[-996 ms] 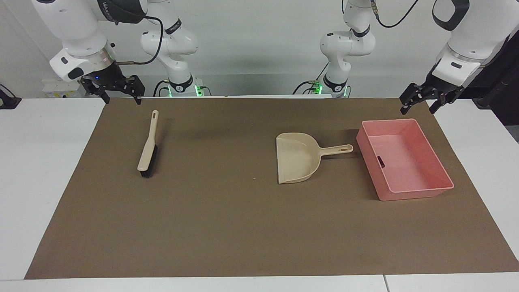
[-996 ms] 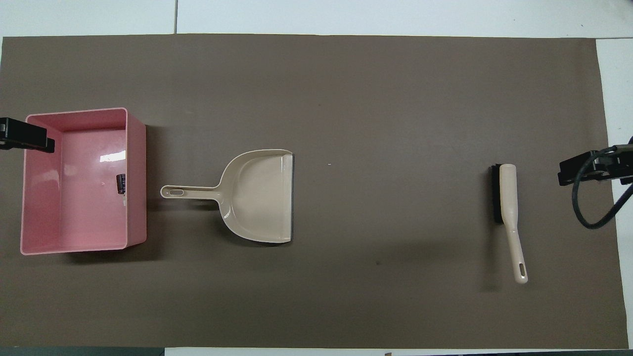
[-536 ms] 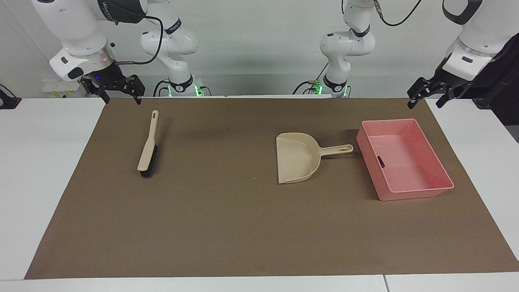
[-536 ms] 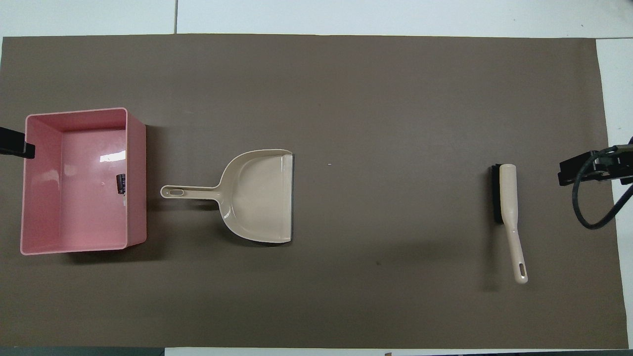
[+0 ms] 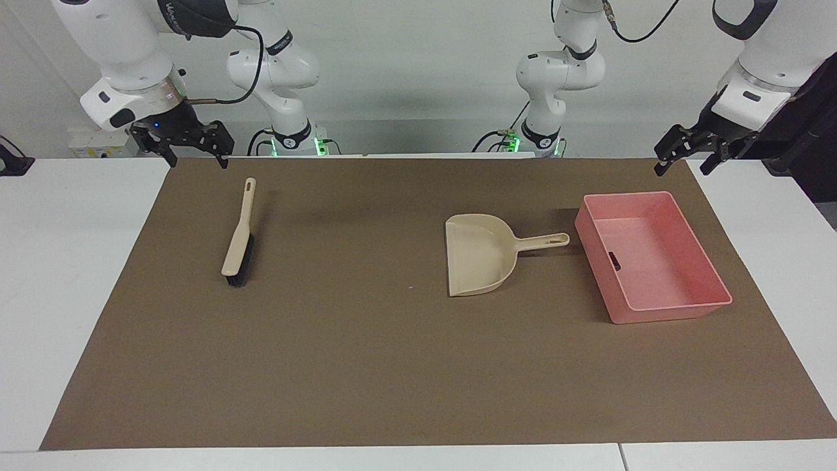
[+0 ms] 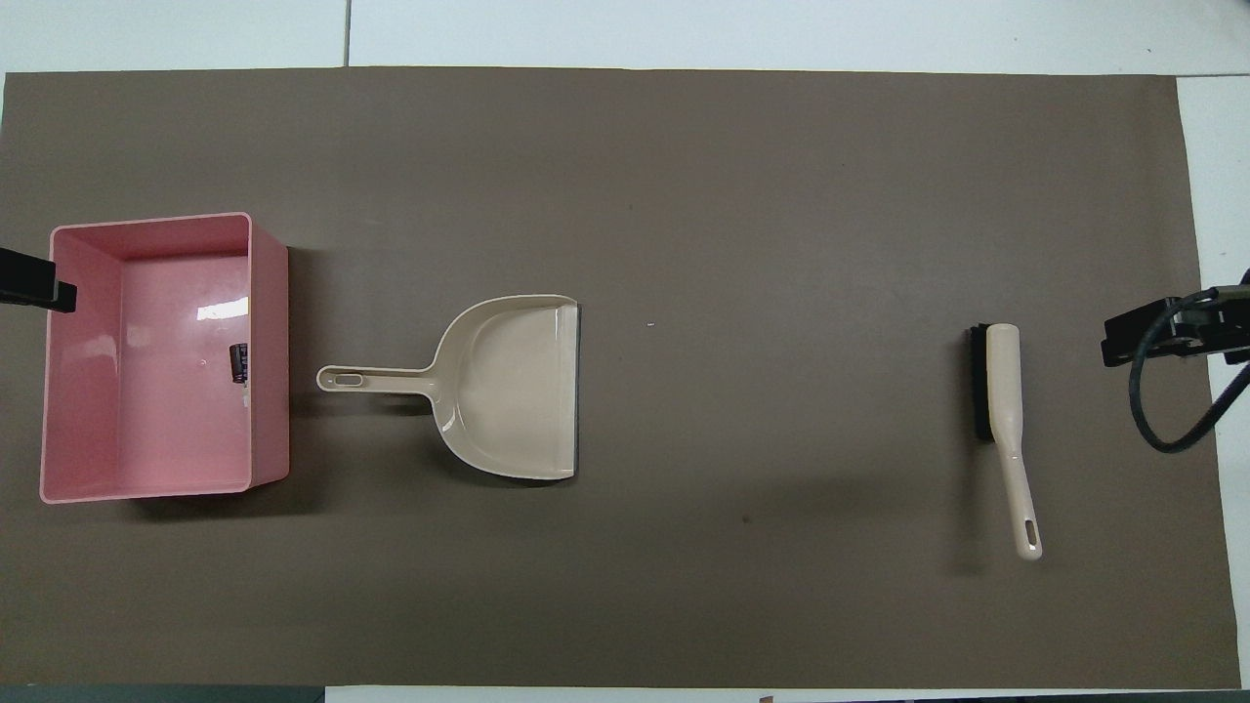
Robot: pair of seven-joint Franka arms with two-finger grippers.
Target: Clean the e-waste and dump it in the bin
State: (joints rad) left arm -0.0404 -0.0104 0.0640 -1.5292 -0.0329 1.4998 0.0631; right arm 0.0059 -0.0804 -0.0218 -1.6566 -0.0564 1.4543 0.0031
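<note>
The pink bin (image 5: 628, 195) (image 6: 270, 430) stands at the left arm's end of the brown mat. A small dark piece of e-waste (image 5: 614, 261) (image 6: 238, 362) lies inside it, against the wall beside the dustpan, with a tiny pale bit (image 6: 245, 392) next to it. My left gripper (image 5: 682, 163) (image 6: 34, 291) hangs open and empty over the mat's edge by the bin. Over the mat's edge at the other end, beyond the brush's head, my right gripper (image 5: 197, 157) (image 6: 1162, 337) waits open and empty.
A beige dustpan (image 5: 480, 261) (image 6: 508, 386) lies beside the bin, its handle pointing at the bin. A beige brush with black bristles (image 5: 239, 239) (image 6: 1001, 391) lies toward the right arm's end. A tiny pale speck (image 6: 650, 324) sits on the mat between them.
My left gripper has drawn back slightly toward the mat's edge. The right arm, bin, dustpan and brush have not moved.
</note>
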